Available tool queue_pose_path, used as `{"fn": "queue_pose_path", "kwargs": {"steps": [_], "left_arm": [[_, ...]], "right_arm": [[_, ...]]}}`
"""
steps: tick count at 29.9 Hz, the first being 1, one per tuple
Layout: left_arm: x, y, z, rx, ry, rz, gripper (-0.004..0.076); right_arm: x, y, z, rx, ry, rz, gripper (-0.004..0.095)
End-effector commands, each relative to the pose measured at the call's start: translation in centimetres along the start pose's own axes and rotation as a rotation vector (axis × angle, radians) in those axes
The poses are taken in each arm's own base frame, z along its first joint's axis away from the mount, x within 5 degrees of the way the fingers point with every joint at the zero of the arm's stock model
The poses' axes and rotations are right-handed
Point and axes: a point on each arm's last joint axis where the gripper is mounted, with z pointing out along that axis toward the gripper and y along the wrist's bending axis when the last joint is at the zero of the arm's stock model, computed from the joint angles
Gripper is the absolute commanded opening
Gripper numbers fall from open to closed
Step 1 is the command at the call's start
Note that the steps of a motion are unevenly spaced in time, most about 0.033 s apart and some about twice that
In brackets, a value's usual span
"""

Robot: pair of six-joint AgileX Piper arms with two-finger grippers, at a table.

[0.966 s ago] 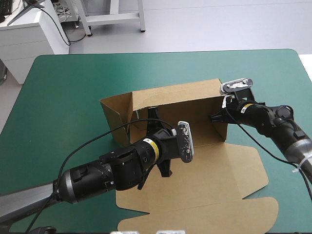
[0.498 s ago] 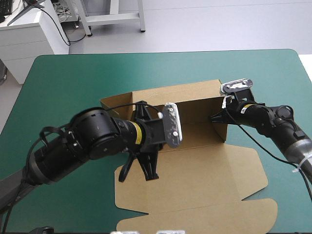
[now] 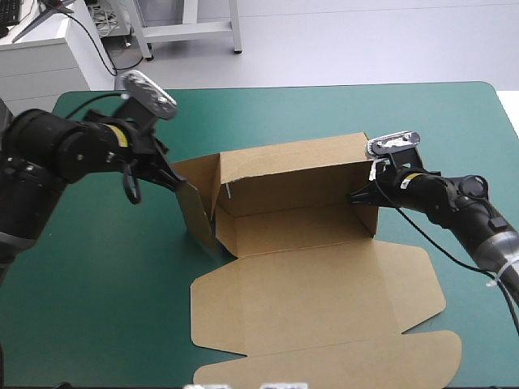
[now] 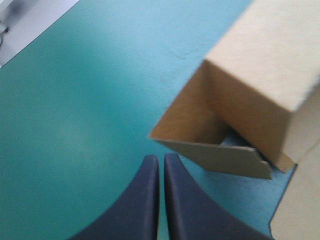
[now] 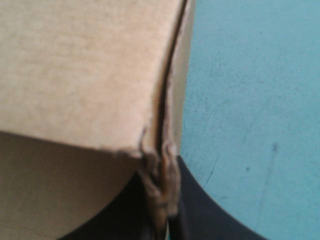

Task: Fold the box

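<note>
The brown box (image 3: 312, 284) lies mid-table with its back wall and both end walls raised and its lid flat toward the front. My left gripper (image 3: 175, 181) is shut and empty, just outside the box's left end. In the left wrist view the left gripper (image 4: 159, 161) points at the teal-green cover, with the box's left corner (image 4: 260, 65) and a loose end flap (image 4: 215, 155) just ahead. At the box's right end my right gripper (image 3: 358, 197) is shut on the wall. The right wrist view shows the box's doubled edge (image 5: 167, 165) between the right gripper's (image 5: 165, 212) fingers.
Teal-green cover (image 3: 105, 267) surrounds the box to the left, right and far side. The box's front flap (image 3: 340, 365) reaches almost to the table's near edge.
My left arm has swung from over the box's middle out to the left, and its gripper now sits at the left end wall. The right gripper and box have stayed put.
</note>
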Motion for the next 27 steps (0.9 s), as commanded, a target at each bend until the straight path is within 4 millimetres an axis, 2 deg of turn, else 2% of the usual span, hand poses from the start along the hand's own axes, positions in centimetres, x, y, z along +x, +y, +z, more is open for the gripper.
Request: {"fn": "queue_pose_path", "kwargs": {"steps": [1, 5, 9, 17, 22, 27], "left_arm": [[1.7, 3.0, -3.0, -0.071, -0.019, -0.166, 0.0015], [3.2, 5.3, -3.9, -0.106, -0.018, -0.293, 0.0015], [4.6, 6.1, -3.9, -0.103, -0.004, -0.385, 0.0015], [8.2, 4.4, -1.5, -0.101, 0.014, -0.407, -0.0009], [9.9, 3.3, -1.8, -0.114, 0.007, -0.403, -0.0009], [10.2, 3.0, -2.5, -0.124, -0.006, -0.402, -0.0009]], "right_arm": [[-1.9, 0.0, -1.7, 0.008, -0.129, 0.005, 0.0000], [-1.9, 0.0, -1.7, 0.008, -0.129, 0.005, 0.0000], [-1.9, 0.0, -1.7, 0.007, -0.126, 0.005, 0.0000], [-1.8, 0.0, -1.7, 0.006, -0.117, 0.005, 0.0000], [-1.6, 0.2, -2.1, -0.012, -0.045, 0.002, 0.0000], [-1.7, 0.5, -3.2, -0.042, 0.074, -0.006, 0.0000]]}}
